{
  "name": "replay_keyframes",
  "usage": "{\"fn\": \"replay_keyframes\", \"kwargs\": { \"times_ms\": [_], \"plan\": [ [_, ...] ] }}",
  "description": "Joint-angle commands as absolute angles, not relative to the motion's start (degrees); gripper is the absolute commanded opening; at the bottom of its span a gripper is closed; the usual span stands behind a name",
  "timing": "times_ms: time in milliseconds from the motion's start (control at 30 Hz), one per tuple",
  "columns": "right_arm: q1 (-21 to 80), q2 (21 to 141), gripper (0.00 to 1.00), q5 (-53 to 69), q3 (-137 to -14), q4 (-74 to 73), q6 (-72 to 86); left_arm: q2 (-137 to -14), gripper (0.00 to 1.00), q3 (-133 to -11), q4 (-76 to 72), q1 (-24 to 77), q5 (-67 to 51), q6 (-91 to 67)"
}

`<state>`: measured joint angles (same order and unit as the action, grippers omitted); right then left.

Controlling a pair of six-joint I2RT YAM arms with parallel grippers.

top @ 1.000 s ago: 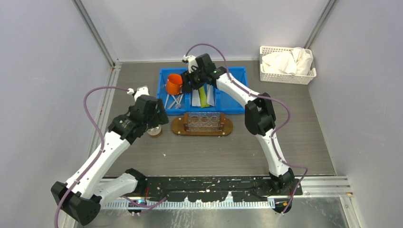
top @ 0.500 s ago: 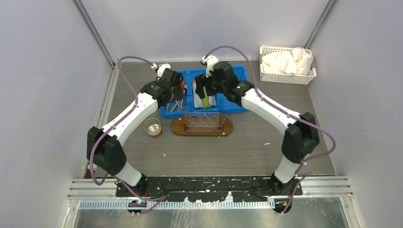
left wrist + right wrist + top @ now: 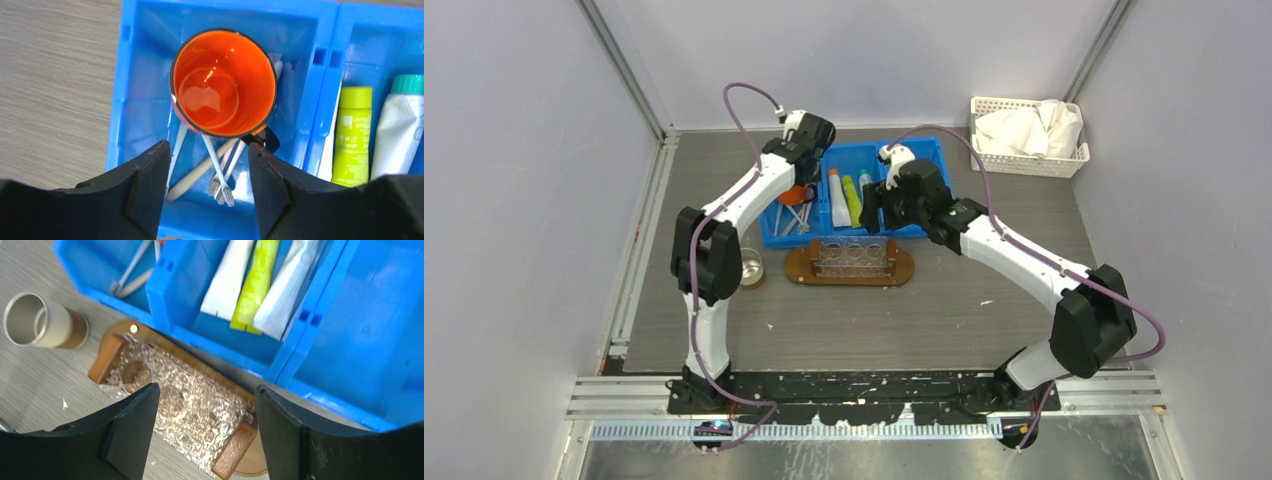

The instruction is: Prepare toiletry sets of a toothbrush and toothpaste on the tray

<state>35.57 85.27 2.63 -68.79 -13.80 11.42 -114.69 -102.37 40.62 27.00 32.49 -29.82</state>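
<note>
1. Toothpaste [image 3: 255, 285]: three tubes lie side by side in the middle compartment of the blue bin [image 3: 914, 150]. One is white, one yellow-green, and one white with a teal cap. No gripper touches any of them.
2. Toothbrushes [image 3: 217, 165] lie in the bin's left compartment. Their handles run under the orange mug [image 3: 222, 82], and the head ends and much of the handles show on the near side of it.
3. Tray [image 3: 904, 268] sits just beside the bin on its near side and carries a clear patterned glass holder [image 3: 175, 405]. No brush or tube is visible on the tray. A steel cup [image 3: 746, 268] stands on the table off the bin's near left corner.
4. Left gripper [image 3: 206, 147] hangs over the bin's left compartment, above the mug and brushes. Its jaws are parted, with nothing between them.
5. Right gripper [image 3: 205, 389] hangs over the bin's near wall, above the tray. Its jaws are parted and it carries nothing.
6. Assessment: the step in hand is the first pick. No set appears to have been started, and the left arm is placed to collect from the bin.
7. Next move, left arm: descend on the orange mug and close on its rim. The brushes overlap.
8. Next move, right arm: draw away to the right, leaving the tubes in the bin.
</note>
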Motion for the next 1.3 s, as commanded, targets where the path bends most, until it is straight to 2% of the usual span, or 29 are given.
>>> {"fn": "replay_keyframes", "kwargs": {
  "times_ms": [0,100,300,567,600,633,667,733,833,1000,1267],
  "plan": [
    [35.6,81.5,0.75,3.6,-65.2,-11.5,13.0,-116.3,0.62,-109.1,41.7,25.9,36.6,-29.0],
    [34.9,80.2,0.75,4.4,-63.1,-11.3,13.0,-119.6,0.66,-113.2,44.0,25.0,36.6,-30.3],
    [32.9,78.4,0.75,5.4,-59.0,-9.8,13.7,-125.5,0.66,-119.4,51.1,24.0,35.9,-32.3],
    [31.9,77.2,0.75,6.0,-57.9,-10.9,13.6,-121.7,0.58,-106.6,46.4,24.3,34.0,-34.9],
    [31.9,77.1,0.75,6.0,-57.9,-11.3,13.5,-121.9,0.53,-106.2,46.1,24.3,33.5,-34.7],
    [31.9,76.7,0.75,5.8,-57.8,-11.5,13.5,-122.7,0.43,-106.5,46.3,24.3,33.3,-34.5],
    [31.8,76.4,0.75,5.6,-57.6,-11.7,13.6,-123.5,0.21,-108.0,47.1,24.3,33.0,-34.2],
    [31.8,75.6,0.74,5.4,-57.4,-12.4,13.8,-124.8,0.01,-110.6,49.3,24.3,32.4,-33.8],
    [31.8,74.1,0.74,5.5,-56.6,-13.0,14.4,-122.9,0.01,-111.5,49.8,24.4,31.4,-32.8],
    [31.7,70.9,0.74,4.9,-55.5,-14.9,15.1,-112.8,0.01,-108.7,46.2,24.8,27.8,-30.3],
    [31.7,64.3,0.71,-3.4,-58.9,-22.3,15.9,-98.7,0.01,-109.7,47.4,28.3,9.7,-27.9]
  ]
}}
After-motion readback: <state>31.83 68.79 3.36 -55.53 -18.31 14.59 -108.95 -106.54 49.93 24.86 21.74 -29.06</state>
